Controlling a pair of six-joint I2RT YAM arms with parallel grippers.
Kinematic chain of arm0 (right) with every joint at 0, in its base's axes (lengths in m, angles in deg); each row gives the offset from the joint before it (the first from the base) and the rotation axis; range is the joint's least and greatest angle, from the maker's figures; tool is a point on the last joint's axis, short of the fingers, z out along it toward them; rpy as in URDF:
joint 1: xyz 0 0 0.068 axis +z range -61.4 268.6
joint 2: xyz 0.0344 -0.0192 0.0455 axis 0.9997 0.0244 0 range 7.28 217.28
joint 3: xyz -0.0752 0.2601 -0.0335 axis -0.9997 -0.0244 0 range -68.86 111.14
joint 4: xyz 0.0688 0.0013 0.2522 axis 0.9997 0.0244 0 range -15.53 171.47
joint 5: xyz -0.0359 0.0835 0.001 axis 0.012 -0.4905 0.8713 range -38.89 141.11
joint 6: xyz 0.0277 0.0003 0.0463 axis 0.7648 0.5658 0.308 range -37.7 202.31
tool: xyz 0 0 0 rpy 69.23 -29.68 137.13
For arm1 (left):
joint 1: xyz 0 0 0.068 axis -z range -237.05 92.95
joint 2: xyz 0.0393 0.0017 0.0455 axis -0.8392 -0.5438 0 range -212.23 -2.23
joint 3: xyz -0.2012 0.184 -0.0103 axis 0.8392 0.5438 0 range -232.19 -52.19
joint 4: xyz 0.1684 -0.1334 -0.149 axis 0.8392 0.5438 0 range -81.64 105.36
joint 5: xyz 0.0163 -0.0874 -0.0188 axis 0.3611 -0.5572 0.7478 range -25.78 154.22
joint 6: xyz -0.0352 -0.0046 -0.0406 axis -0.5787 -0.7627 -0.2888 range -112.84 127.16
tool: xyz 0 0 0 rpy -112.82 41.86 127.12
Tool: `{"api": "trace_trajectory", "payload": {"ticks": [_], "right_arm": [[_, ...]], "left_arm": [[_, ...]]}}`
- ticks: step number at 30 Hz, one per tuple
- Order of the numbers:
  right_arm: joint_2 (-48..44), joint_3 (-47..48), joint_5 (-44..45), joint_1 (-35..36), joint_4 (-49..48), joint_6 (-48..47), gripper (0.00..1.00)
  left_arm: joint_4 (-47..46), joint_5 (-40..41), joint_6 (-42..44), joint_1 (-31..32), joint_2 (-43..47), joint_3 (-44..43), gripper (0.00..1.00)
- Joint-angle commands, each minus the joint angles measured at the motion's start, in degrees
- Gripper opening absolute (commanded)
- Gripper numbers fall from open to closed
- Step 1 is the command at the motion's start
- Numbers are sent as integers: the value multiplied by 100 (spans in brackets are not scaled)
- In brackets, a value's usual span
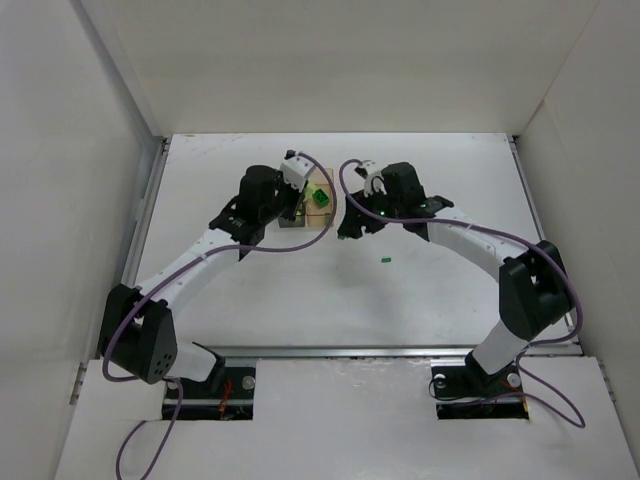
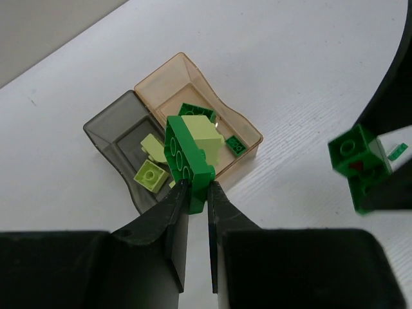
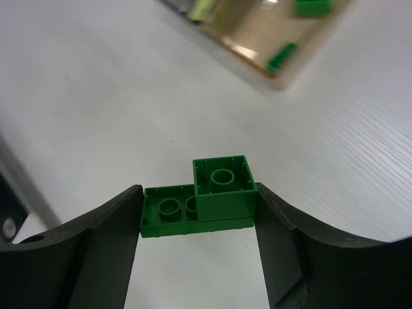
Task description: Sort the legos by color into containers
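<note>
My left gripper [image 2: 198, 187] is shut on a green flat lego [image 2: 187, 158] with a pale yellow brick [image 2: 207, 138] stuck on it, held above the joined containers. The dark grey container [image 2: 106, 132] holds pale yellow legos [image 2: 151, 175]. The amber container [image 2: 187, 71] holds green legos [image 2: 235, 145]. My right gripper [image 3: 199, 193] is shut on a green lego [image 3: 222, 193], a plate with a square brick on it, above the table just right of the containers [image 1: 308, 222]. In the top view the left gripper [image 1: 300, 203] and the right gripper [image 1: 348, 226] flank them.
A tiny green piece [image 1: 385, 260] lies on the white table [image 1: 420, 290] in front of the right gripper. White walls enclose the table on the left, back and right.
</note>
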Motion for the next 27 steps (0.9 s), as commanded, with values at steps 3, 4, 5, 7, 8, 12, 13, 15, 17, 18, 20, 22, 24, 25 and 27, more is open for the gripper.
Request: {"api": "trace_trajectory", "payload": {"ticks": [3, 4, 5, 7, 8, 12, 13, 15, 17, 18, 20, 22, 24, 25, 27], "right_arm": [[439, 236, 2580, -416, 1080, 662, 25], [570, 342, 3211, -416, 1239, 610, 28], [694, 482, 3383, -416, 1327, 610, 28], [1010, 562, 3437, -416, 1390, 548, 32], [1098, 641, 3437, -416, 1390, 548, 34], [1397, 782, 3183, -416, 1442, 495, 54], [1398, 782, 3122, -416, 1442, 495, 60], [1398, 782, 3059, -416, 1442, 495, 69], [1188, 782, 3059, -416, 1442, 548, 83], [1091, 843, 3225, -416, 1512, 600, 100], [680, 844, 3288, -416, 1513, 601, 100], [336, 905, 3349, -416, 1565, 601, 100], [-235, 905, 3349, -416, 1408, 601, 100], [-437, 905, 3175, -416, 1329, 601, 100], [-1043, 757, 2850, -416, 831, 653, 100]], "left_arm": [[105, -310, -234, -24, 148, -381, 0], [175, -310, -234, -24, 148, -381, 0], [176, -406, -234, -24, 209, -381, 0], [236, -495, -234, -24, 262, -329, 0], [237, -573, -234, -24, 323, -329, 0], [351, -899, -164, -24, 456, -223, 0], [412, -1039, -163, -24, 517, -223, 0], [474, -1102, -93, -24, 570, -223, 0], [474, -1241, -40, -24, 623, -223, 0], [527, -1242, 21, -24, 623, -223, 0], [527, -1408, 21, -24, 693, -223, 0], [466, -1532, 74, -24, 763, -223, 0], [370, -1707, 144, -24, 912, -223, 0], [204, -1708, 223, -24, 913, -223, 0], [-69, -1839, 363, -24, 1123, -145, 0]]}}
